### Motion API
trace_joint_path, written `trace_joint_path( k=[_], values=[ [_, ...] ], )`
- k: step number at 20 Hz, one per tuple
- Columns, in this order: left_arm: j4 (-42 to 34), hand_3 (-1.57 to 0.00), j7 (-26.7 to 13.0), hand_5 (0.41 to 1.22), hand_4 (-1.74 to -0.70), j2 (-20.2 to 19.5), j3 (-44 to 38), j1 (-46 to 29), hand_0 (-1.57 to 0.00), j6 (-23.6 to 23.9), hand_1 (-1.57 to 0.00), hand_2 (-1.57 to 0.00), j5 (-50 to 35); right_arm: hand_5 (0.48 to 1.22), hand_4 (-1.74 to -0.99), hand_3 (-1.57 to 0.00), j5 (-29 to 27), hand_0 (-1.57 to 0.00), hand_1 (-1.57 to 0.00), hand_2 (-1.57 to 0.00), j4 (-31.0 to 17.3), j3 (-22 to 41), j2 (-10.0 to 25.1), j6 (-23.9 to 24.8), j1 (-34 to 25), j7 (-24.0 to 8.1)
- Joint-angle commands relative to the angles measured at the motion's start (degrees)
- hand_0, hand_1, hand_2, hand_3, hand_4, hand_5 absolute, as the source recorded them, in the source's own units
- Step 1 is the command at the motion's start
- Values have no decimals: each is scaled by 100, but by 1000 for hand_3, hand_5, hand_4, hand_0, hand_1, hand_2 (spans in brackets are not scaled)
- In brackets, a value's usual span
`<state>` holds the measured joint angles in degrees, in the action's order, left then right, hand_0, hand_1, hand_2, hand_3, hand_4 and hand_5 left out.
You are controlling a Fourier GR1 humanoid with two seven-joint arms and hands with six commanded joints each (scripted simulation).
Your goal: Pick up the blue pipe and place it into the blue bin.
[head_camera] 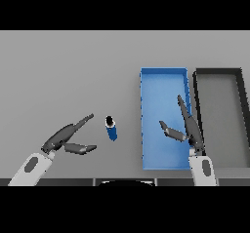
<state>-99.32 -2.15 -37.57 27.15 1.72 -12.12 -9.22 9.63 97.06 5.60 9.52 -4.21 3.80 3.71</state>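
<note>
A short blue pipe (112,128) with a dark open end lies on the grey table, left of the blue bin (164,78). My left hand (65,137) is open to the left of the pipe, its straight fingers pointing toward it with a small gap between. My right hand (188,128) hovers open over the right side of the blue bin, fingers stretched toward the far end and thumb out to the left. Neither hand holds anything.
A black bin (218,73) with a grey floor stands directly right of the blue bin, almost touching it. Both bins reach near the table's front edge.
</note>
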Motion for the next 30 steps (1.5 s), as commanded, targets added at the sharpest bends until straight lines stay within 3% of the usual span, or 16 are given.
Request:
trace_joint_path(
  k=[1, 6, 13, 18, 21, 23, 24, 25, 26, 28, 30],
  values=[
    [61, 1, 79, 469, -1084, 108, 123, 20, 1, -25, 1, 1, 118, 572, -1213, 1, 6, 1, 1, 1, 18, -12, 31, -3, -18, -31],
    [263, 1, 225, 484, -1149, 730, 480, 221, 1, 128, 1, 1, 459, 564, -1210, 1, -9, 1, 1, 1, 65, 25, 23, -62, 79, -48],
    [1206, 1, 262, 493, -1130, 1630, 595, 637, 1, 340, 1, 1, 618, 551, -1203, 1, -48, 1, 1, 1, 26, -16, -54, -3, 2, -128],
    [1826, 1, 683, 506, -1099, 2003, 620, 792, 1, 533, 1, -6, 867, 547, -1198, 1, -128, 1, 1, 1, 10, -110, 28, -39, 78, -49],
    [2086, -44, 799, 567, -1137, 2282, 542, 967, 1, 432, 1, -87, 654, 550, -1188, 1, -74, 1, 1, 1, 20, -41, -5, -49, 91, -67],
    [2129, -202, 742, 635, -1217, 2462, 471, 996, 1, 322, -118, -269, 376, 556, -1188, 1, -75, 1, 1, 1, 37, -75, 29, -39, 127, 10],
    [2108, -345, 787, 675, -1268, 2515, 454, 965, -39, 283, -248, -417, 276, 560, -1196, 1, -116, 1, 1, 1, -19, -95, 24, -61, 124, 53],
    [2115, -590, 759, 784, -1301, 2626, 455, 964, -179, 290, -411, -578, 207, 560, -1192, 1, -106, 1, 1, 1, 1, -90, 35, -64, 128, -9],
    [2141, -777, 774, 872, -1383, 2687, 434, 944, -418, 333, -642, -777, 175, 561, -1191, 1, -91, 1, 1, 1, 24, -91, 42, -50, 124, -20],
    [2097, -1015, 942, 997, -1505, 2753, 499, 865, -833, 379, -976, -1063, 280, 562, -1184, 1, -75, 1, 1, 1, -37, -84, 56, -72, 123, 72],
    [2078, -1196, 849, 1078, -1588, 2782, 538, 888, -1099, 366, -1190, -1246, 269, 561, -1179, 1, 4, 1, 1, 1, -67, -52, 17, -8, 88, 21]
  ],
)
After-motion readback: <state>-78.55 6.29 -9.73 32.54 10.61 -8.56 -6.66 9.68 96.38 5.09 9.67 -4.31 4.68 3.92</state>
